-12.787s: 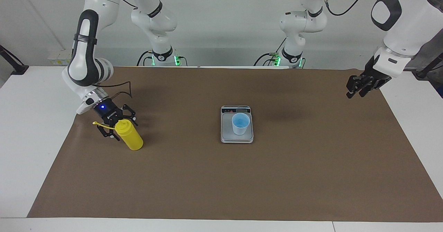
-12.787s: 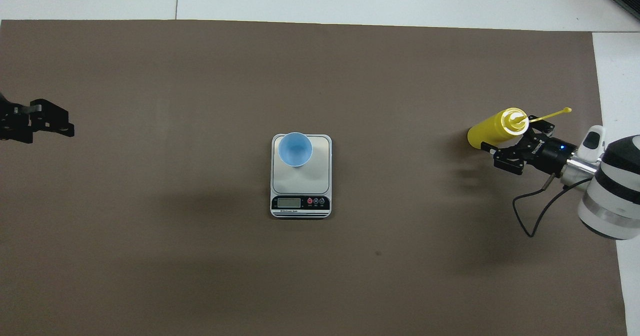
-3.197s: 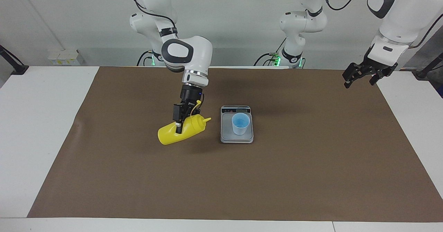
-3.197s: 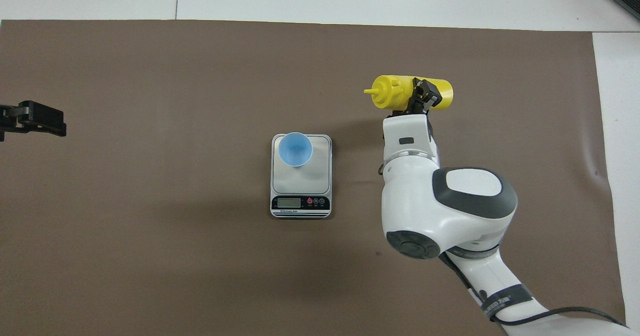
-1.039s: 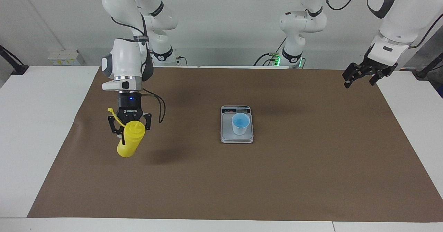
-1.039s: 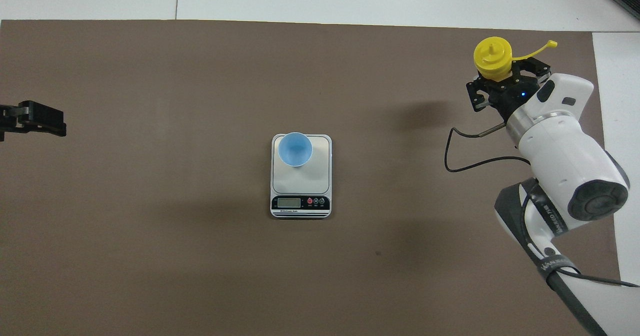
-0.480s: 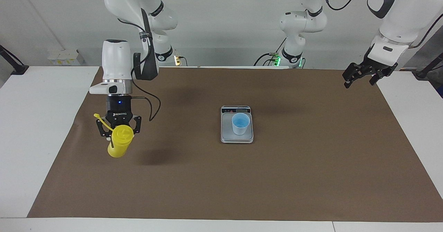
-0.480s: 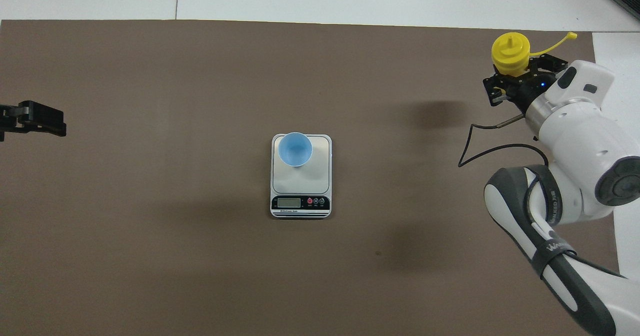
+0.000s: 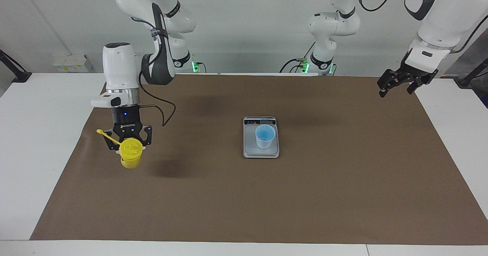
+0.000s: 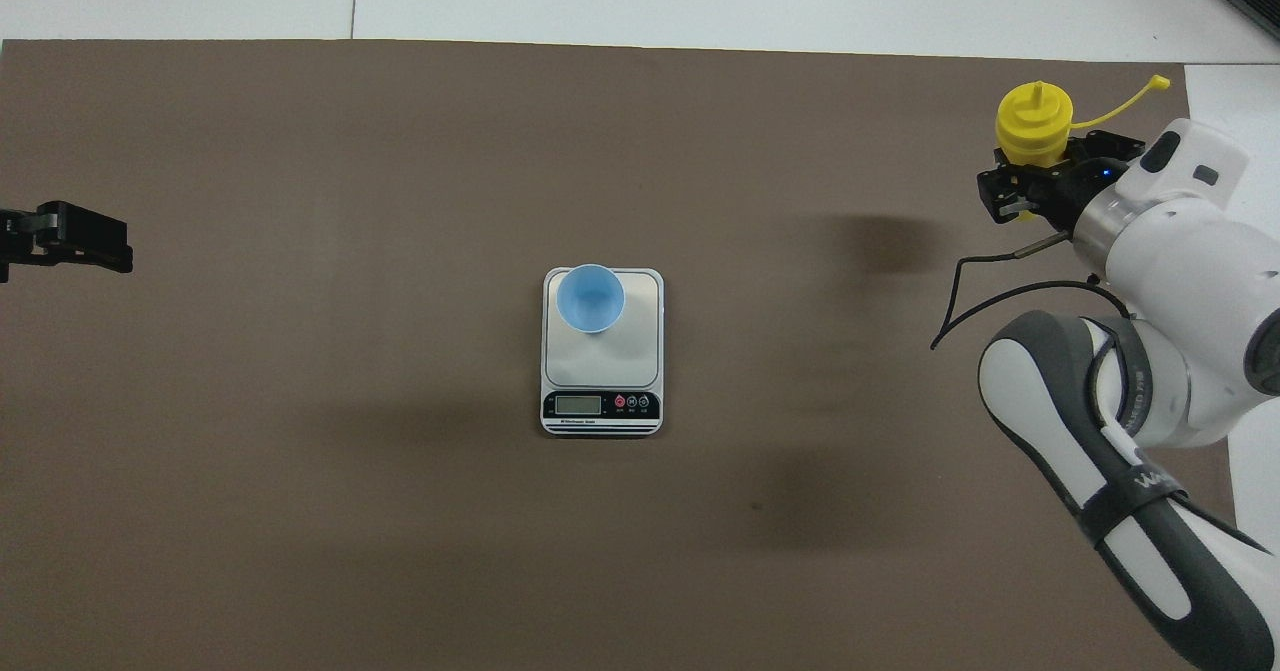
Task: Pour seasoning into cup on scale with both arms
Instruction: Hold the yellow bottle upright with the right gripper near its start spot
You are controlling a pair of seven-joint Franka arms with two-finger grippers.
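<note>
The seasoning, a yellow squeeze bottle [image 9: 130, 157] [image 10: 1034, 117], hangs upright just over the brown mat near the right arm's end of the table, its shadow lying apart from it. My right gripper [image 9: 129, 149] [image 10: 1036, 165] points down at a slant and is shut on the bottle below its ribbed cap; the cap strap [image 9: 103, 133] sticks out sideways. At the mat's middle, the light blue cup [image 9: 265, 136] [image 10: 590, 298] stands on the grey scale [image 9: 261, 152] [image 10: 625, 351]. My left gripper [image 9: 398, 84] [image 10: 70, 236] waits open in the air over the mat's edge at the left arm's end.
The brown mat [image 9: 244, 202] covers most of the white table [image 9: 34, 141]. The scale's display strip [image 10: 600, 406] faces the robots. A black cable [image 9: 167, 111] loops from the right wrist.
The right arm has carried the bottle a little further toward its own end of the table and brought it from a slight tilt to upright. The left arm has moved up a little.
</note>
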